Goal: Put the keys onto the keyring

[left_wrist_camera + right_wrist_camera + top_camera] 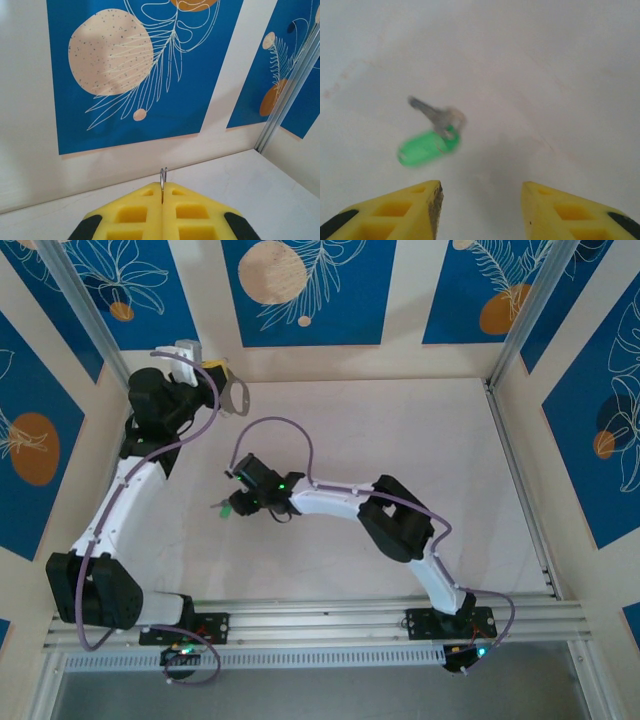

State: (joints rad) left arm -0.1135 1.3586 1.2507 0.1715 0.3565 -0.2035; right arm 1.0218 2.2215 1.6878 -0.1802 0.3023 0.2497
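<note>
The keyring is a thin grey oval loop at the back left, and my left gripper is shut on it. In the left wrist view the yellow fingers are pressed together, and the keyring's wire end pokes out of the seam at the left gripper's tip. The keys show as a blurred silvery key joined to a green tag, lying on the table. My right gripper hovers just short of them, open, nothing between its fingers. From above, the keys lie at the right gripper's tip.
A white tabletop is enclosed by blue-and-cream patterned walls. A metal rail runs along the right edge and another along the front by the arm bases. A purple cable loops above the right arm.
</note>
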